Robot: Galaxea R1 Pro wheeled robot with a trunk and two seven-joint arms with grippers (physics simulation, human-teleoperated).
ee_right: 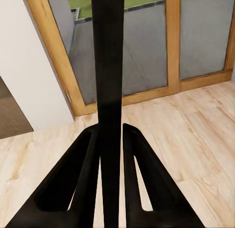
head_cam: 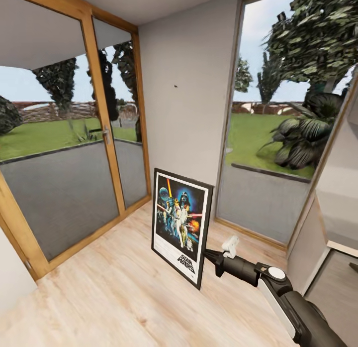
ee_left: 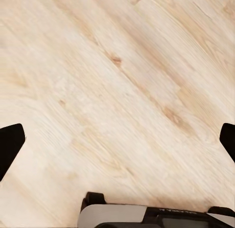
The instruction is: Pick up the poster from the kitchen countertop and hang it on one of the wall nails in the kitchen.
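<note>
glass doors in wood frames stand left, above pale wood floor. a nail dots the grey wall. the poster hangs upright, pinched edge-on by the right gripper. left gripper jaws spread.

Left wrist view: pale wood-plank floor with diagonal grain and a few small brown knots. The two dark fingertips of the left hand enter at opposite edges, set wide apart with only bare floor between them. Part of the hand's grey-and-black body lies along the edge.
</note>
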